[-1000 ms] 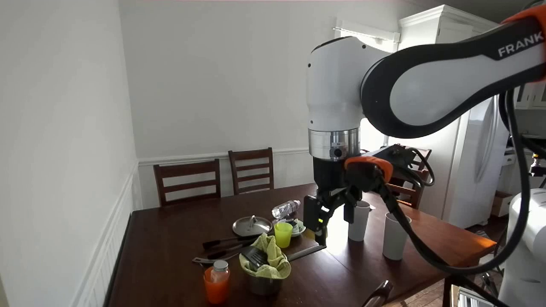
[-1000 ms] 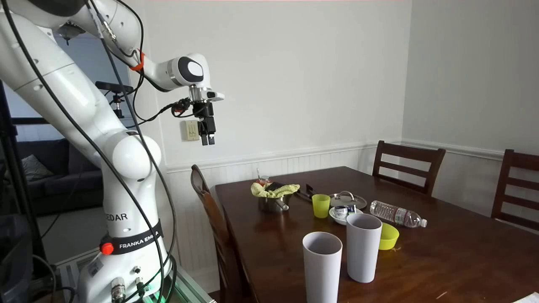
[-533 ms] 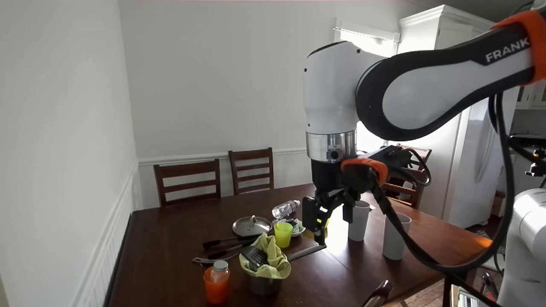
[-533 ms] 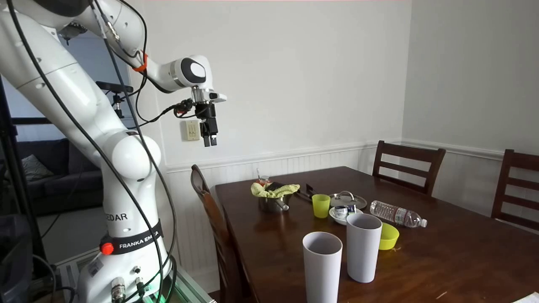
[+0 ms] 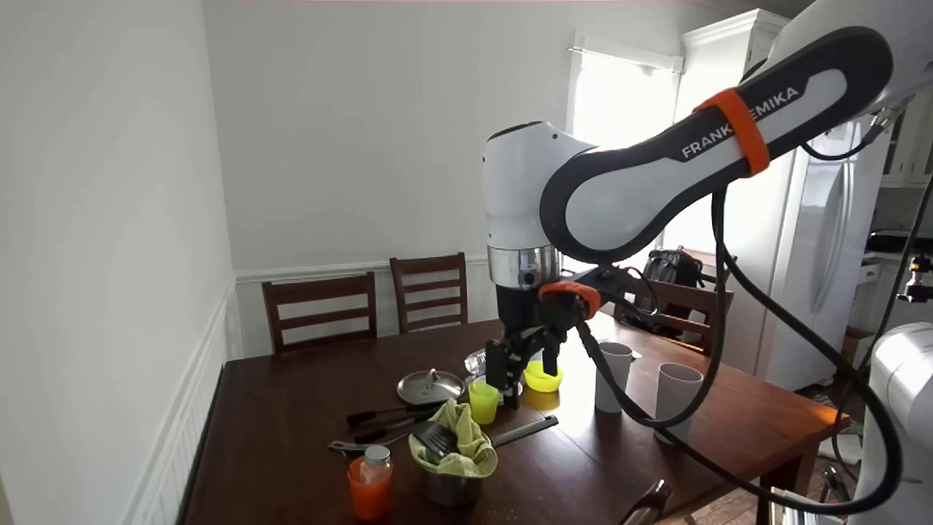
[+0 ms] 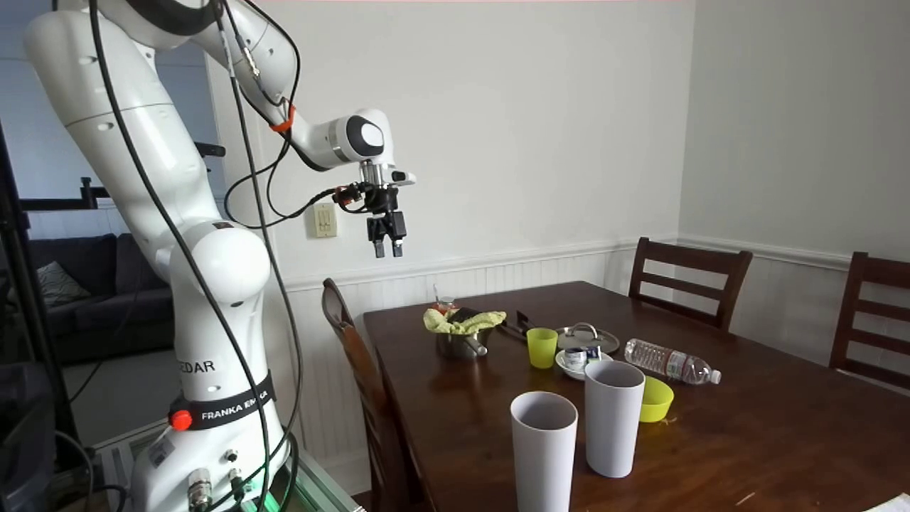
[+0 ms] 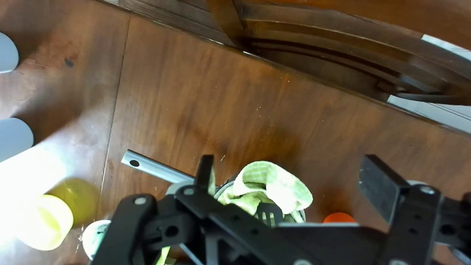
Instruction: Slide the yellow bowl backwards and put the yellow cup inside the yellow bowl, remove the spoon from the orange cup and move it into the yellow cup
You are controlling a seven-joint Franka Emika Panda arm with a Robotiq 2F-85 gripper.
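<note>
Gripper (image 7: 289,162) above table (image 7: 239,110), fingers (image 7: 379,189) wide apart, holding nothing. Yellow cup (image 6: 542,348) upright between pot (image 6: 456,347) and plate (image 6: 568,370); wrist view catches only sliver. Yellow bowl (image 7: 46,222): open top in wrist view, partly behind tall cup (image 6: 613,430) in exterior view. Orange cup (image 5: 369,497), lidded jar (image 5: 376,467) inside, seen in exterior view; wrist view: edge only. Thin handle (image 6: 436,293) near it, can't tell if spoon.

A wooden table (image 5: 291,437), chairs (image 5: 321,290), a sofa (image 6: 106,313) and a refrigerator (image 5: 809,292) mark this as a home's dining area.
</note>
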